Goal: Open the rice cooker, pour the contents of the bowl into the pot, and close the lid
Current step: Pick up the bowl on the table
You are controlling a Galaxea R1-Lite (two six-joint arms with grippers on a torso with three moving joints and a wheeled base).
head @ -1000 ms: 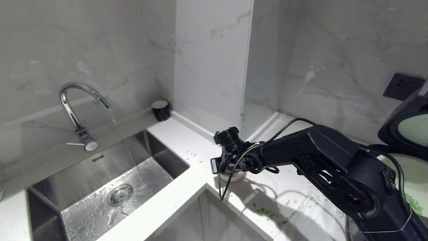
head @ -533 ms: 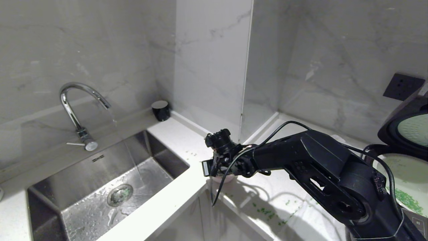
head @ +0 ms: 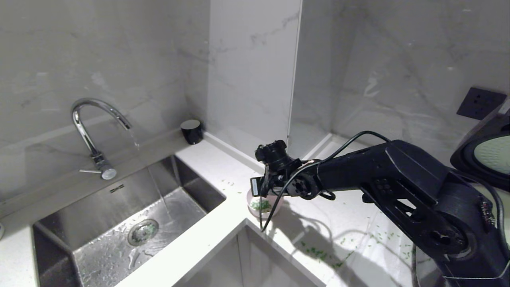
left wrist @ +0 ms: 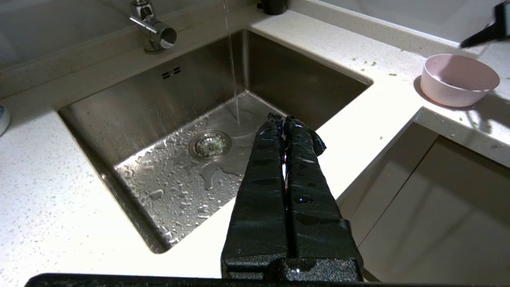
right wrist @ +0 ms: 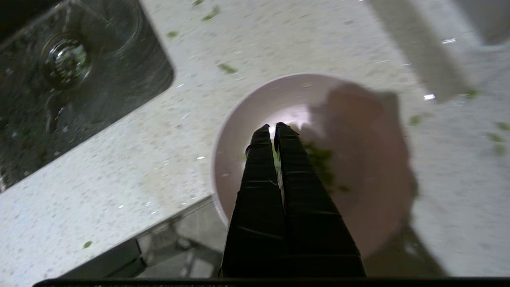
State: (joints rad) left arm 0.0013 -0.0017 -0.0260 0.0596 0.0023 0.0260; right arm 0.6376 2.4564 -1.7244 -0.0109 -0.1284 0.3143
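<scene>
Head view showed the right arm (head: 398,187) reaching from the 4 o'clock corner across the white table (head: 223,175) toward the centre, forearm nearly level and wrist bent downward. The right gripper (right wrist: 271,129) hung just above the bowl (head: 263,204), its two fingers pressed together with nothing between them, tips over the bowl's pale inside. A few of the green contents (head: 261,205) lay in the bowl's bottom. The bowl stood upright on the table near the inner corner of its edge, at about 6 o'clock from the wrist. More green bits (head: 318,253) lay scattered on the table toward 5 o'clock.

The left gripper (left wrist: 283,121) was also closed and empty, pointing over the near rim of the steel sink (left wrist: 167,131), out of the head view.

Farther off, water ran in a thin stream from the curved chrome tap (head: 91,131) at 9 o'clock into the wet sink, where green flecks sat in the drain (head: 142,232). A small dark cup (head: 191,131) stood by the grey marble wall (head: 255,71) at 11 o'clock. At 3 o'clock, the lid (head: 488,153) stood raised, its pale inner plate facing out, under a black wall socket (head: 480,103).
</scene>
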